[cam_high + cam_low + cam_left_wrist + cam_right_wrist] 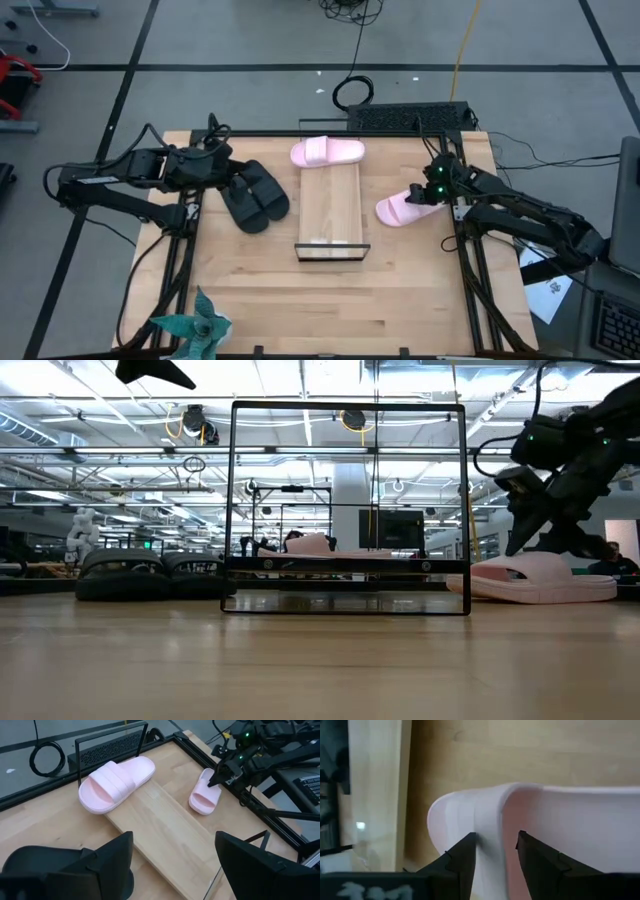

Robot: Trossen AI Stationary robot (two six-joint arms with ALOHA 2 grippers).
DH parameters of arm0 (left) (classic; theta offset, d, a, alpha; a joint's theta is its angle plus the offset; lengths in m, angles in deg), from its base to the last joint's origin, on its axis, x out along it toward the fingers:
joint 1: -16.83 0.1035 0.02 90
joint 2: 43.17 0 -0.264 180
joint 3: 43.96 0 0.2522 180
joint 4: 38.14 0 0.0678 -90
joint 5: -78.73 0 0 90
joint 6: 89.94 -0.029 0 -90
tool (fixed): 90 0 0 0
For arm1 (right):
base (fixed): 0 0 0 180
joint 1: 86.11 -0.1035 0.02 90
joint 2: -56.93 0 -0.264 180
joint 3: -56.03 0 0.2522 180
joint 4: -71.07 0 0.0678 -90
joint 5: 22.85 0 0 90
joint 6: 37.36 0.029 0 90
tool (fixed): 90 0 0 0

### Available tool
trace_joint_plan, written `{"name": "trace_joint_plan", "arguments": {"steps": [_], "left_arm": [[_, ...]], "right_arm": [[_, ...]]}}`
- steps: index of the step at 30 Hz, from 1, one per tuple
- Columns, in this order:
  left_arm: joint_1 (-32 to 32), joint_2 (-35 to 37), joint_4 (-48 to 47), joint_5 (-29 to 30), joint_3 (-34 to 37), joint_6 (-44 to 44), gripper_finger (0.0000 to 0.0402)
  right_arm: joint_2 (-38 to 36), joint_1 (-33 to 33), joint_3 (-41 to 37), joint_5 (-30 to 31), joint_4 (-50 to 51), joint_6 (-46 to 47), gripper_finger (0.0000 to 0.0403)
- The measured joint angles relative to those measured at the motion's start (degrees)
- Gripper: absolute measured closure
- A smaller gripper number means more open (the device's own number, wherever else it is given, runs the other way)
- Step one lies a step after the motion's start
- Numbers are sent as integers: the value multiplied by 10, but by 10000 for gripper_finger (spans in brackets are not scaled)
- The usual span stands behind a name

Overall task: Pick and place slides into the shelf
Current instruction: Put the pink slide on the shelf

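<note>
High view shows the right gripper [428, 193] reaching in from the table's right edge, angled down over the strap of a pale pink slide [402, 208] lying on the tabletop right of the shelf [331, 210]; its right wrist view shows both dark fingers [460, 860] narrowly straddling the slide's [545, 835] raised pink edge, one on each side. The left gripper [222, 170] slants down from the left, over the black pair [254, 195]; its fingers [112, 857] stand wide apart, holding nothing. A second pink slide [327, 152] rests crosswise on the shelf's far end; both pink slides are smooth, wide-strapped, matte.
</note>
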Motion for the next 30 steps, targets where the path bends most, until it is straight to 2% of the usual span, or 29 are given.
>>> {"name": "trace_joint_plan", "arguments": {"steps": [5, 8, 15, 23, 30], "left_arm": [[0, 0, 0, 0, 0, 9, 117], [0, 0, 0, 0, 0, 9, 117], [0, 0, 0, 0, 0, 9, 117], [0, 0, 0, 0, 0, 0, 117], [0, 0, 0, 0, 0, -5, 117]], "right_arm": [[5, 0, -33, -14, -55, 33, 267], [6, 0, -35, -23, -74, 46, 283], [6, 0, -36, -22, -170, 92, 391], [6, 0, -24, -12, -299, 185, 398], [20, -28, 50, 16, -312, 221, 400]]}}
